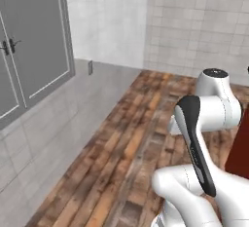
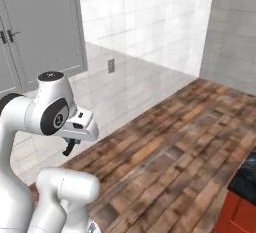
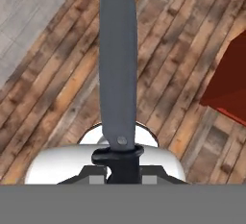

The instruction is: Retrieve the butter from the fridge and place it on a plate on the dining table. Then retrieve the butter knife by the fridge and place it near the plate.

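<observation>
Butter knife (image 3: 117, 59), a slim dark-grey blade with a black handle, was clamped in the end effector (image 3: 118, 163) and stuck straight out from it along the hand view, over the brown wooden plank floor (image 3: 57, 83). The finger tips sat narrow around the handle near its collar. In the right base view the end effector (image 2: 70, 147) hung tucked under the white arm's wrist, well above the floor; the knife itself was too small to make out there.

Judged from this, the task was in its second half: the knife was already in hand and being carried. Whether the butter had reached the plate could not be checked here, as neither was in frame.

A corner of the black marble-topped, red-based dining counter (image 2: 243, 189) showed at the lower right of the right base view, well apart from the arm. The base faced the pale tiled wall (image 1: 107, 21) and grey panelled double doors (image 1: 34, 41).

Left to do, probably: turn toward the counter, find the plate, lay the knife beside it.
</observation>
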